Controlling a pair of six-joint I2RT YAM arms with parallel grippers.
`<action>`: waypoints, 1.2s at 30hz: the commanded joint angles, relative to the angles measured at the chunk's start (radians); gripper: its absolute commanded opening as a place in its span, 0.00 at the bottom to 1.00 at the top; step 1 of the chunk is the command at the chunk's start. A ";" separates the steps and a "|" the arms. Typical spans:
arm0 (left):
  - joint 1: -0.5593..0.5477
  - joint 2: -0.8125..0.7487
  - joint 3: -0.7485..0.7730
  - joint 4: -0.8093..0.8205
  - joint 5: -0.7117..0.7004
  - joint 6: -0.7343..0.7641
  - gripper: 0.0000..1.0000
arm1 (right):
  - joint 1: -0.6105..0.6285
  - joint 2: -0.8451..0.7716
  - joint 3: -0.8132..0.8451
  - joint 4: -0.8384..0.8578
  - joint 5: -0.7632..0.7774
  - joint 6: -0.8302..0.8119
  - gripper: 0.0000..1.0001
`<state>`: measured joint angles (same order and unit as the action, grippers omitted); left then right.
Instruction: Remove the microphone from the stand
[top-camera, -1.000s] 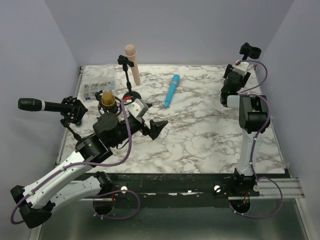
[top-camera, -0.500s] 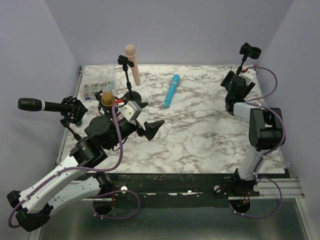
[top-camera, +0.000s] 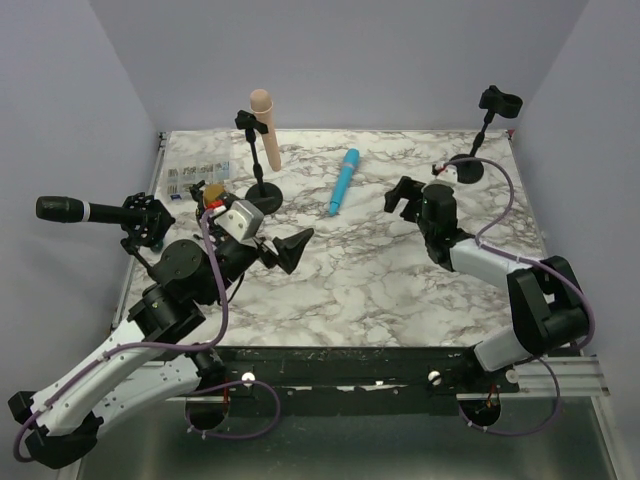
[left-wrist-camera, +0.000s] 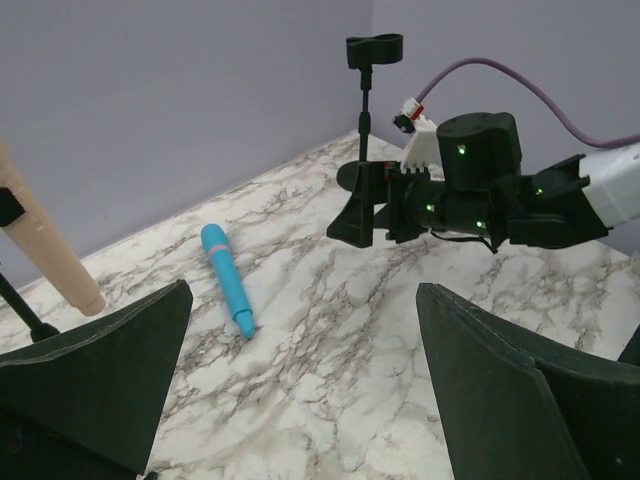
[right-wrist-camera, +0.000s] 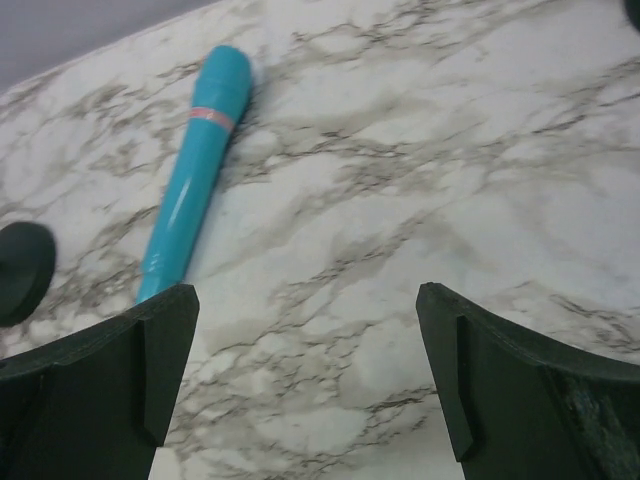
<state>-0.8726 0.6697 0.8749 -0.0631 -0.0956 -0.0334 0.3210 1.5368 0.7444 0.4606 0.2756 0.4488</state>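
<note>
The left claw (top-camera: 285, 248) is held spread wide above the table (top-camera: 400, 290), toward 9 o'clock of its middle, with nothing between the fingers. The right claw (top-camera: 402, 196) is likewise spread and empty, held low toward 1 o'clock and faced toward a blue microphone (top-camera: 345, 180), which is laid flat near 12 o'clock. A beige microphone (top-camera: 264, 128) is clipped, tilted, in a stand (top-camera: 262, 192) at 11 o'clock. A black microphone (top-camera: 72, 210) is held level in a second stand (top-camera: 143, 222) at the 9 o'clock edge and overhangs the table. A gold-headed microphone (top-camera: 213, 194) is seen just behind the left wrist, its mount hidden. An empty stand (top-camera: 497, 100) is set in the 1 o'clock corner.
</note>
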 joint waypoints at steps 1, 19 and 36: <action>-0.003 -0.037 0.014 0.009 -0.096 0.004 0.98 | 0.063 -0.068 -0.028 0.013 -0.185 0.021 1.00; 0.018 -0.180 -0.057 0.102 -0.310 0.001 0.98 | 0.650 0.246 0.217 0.414 -0.406 -0.033 0.98; 0.083 -0.237 -0.056 0.110 -0.419 0.026 0.99 | 0.783 0.301 0.419 0.273 -0.102 -0.158 0.89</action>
<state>-0.8288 0.4763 0.8204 0.0208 -0.4400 -0.0319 1.1034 1.8854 1.1435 0.8043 0.0940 0.3046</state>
